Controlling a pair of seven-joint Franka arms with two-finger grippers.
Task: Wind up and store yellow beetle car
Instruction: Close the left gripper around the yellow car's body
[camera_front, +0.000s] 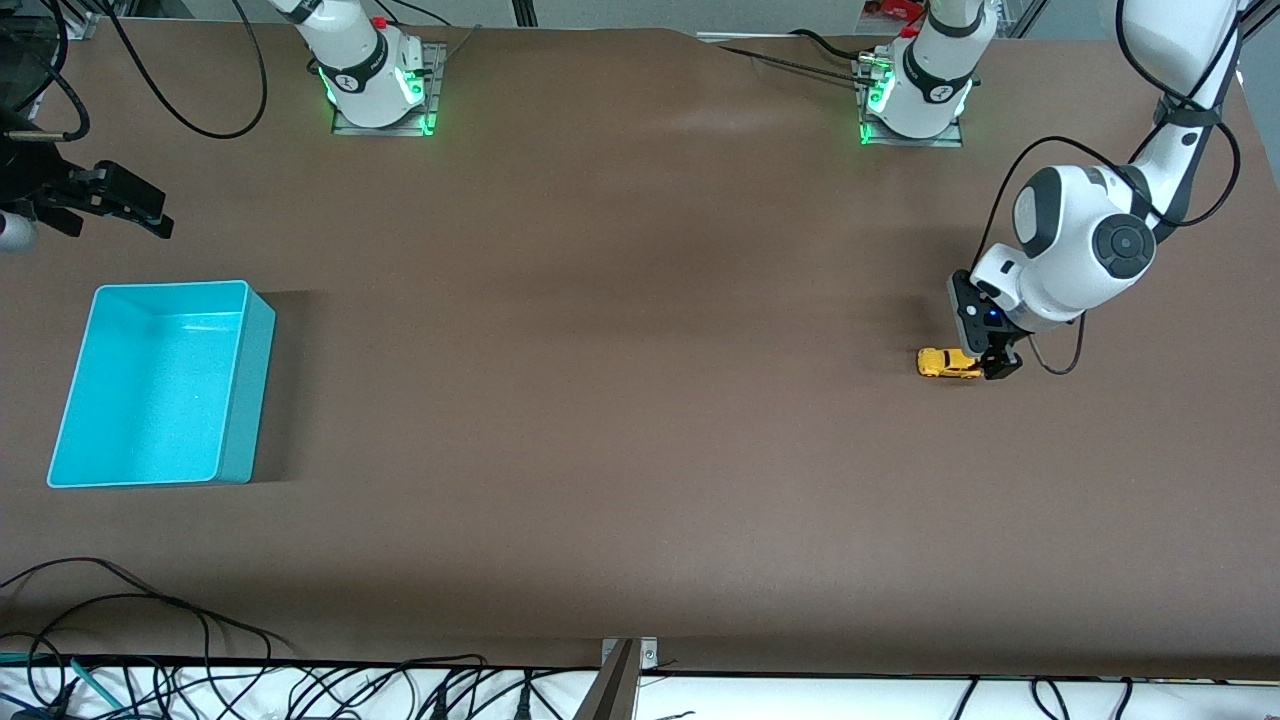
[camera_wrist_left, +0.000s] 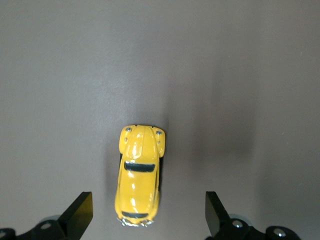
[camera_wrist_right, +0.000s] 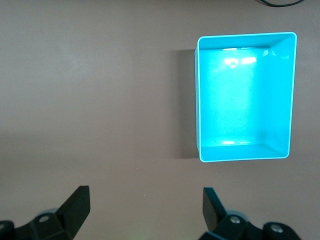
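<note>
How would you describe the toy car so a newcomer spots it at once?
Start at the brown table and go to the left arm's end. There, under the open left gripper, sits the tiny glossy yellow beetle car with dark windows. It is the only yellow thing, much smaller than the turquoise plastic bin.

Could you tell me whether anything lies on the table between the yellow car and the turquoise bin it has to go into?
Nothing visible does. The car sits under the open left gripper at the left arm's end; the bin stands empty at the right arm's end, with only bare table between. The open right gripper waits over the table near the bin.
</note>
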